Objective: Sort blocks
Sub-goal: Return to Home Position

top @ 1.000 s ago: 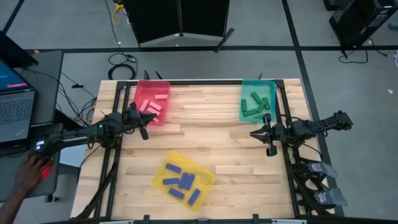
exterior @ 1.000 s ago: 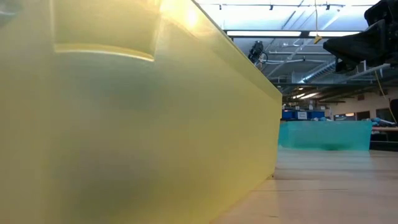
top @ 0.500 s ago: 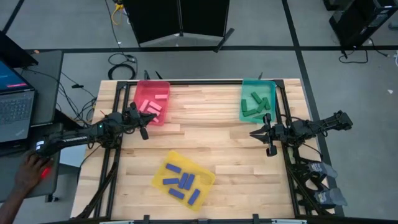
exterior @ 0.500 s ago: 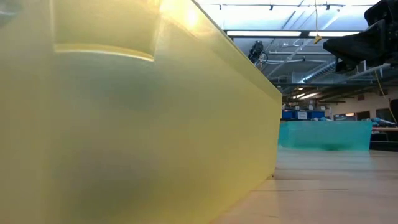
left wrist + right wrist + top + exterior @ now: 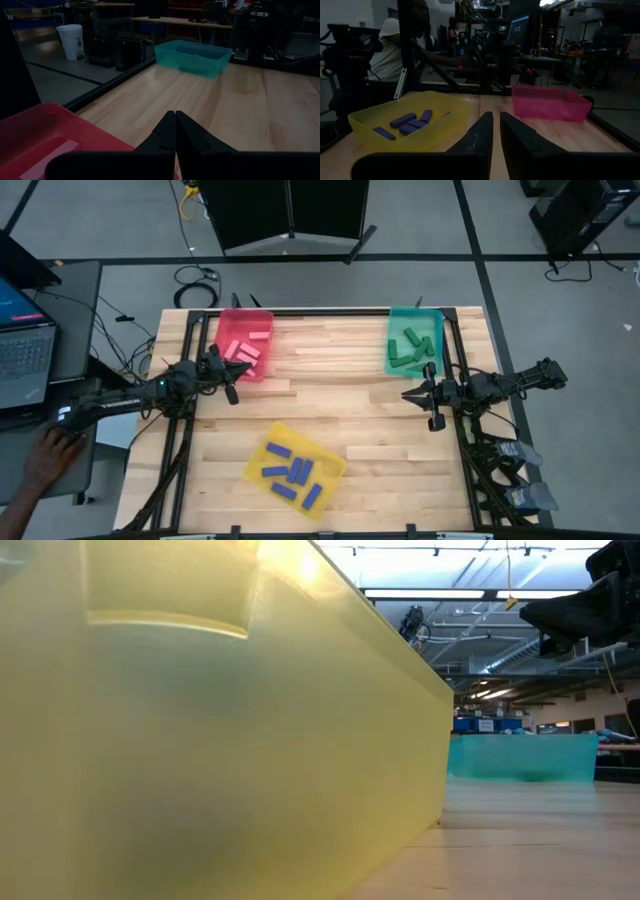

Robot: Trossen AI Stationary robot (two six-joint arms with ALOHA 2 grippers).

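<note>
Sorting looks done, judging from how things lie. No loose block shows on the table (image 5: 330, 395). The pink blocks (image 5: 245, 350) lie in the red tray (image 5: 245, 313) at the far left, the green blocks (image 5: 410, 345) in the teal tray (image 5: 415, 310) at the far right, and the blue blocks (image 5: 290, 473) in the yellow tray (image 5: 330, 465) near the middle.

The step in hand reads as parking the arms, not picking.

- The left gripper (image 5: 175, 114) hangs at the table's left side, just on the near side of the red tray. Its fingers are pressed together and hold nothing.
- The right gripper (image 5: 496, 116) hangs at the right edge, just on the near side of the teal tray. Its fingers are drawn in to a thin slit and are empty too.
- Both arms point inward across bare wood, well apart from each other.

The next move probably calls for very little – settle both arms at rest, keeping clear of the tray walls beside them. The low view is blocked largely by the yellow tray's wall, so it adds little check on strays. A person's hand (image 5: 45, 455) rests off the table at the left, beside a laptop (image 5: 25, 345).
</note>
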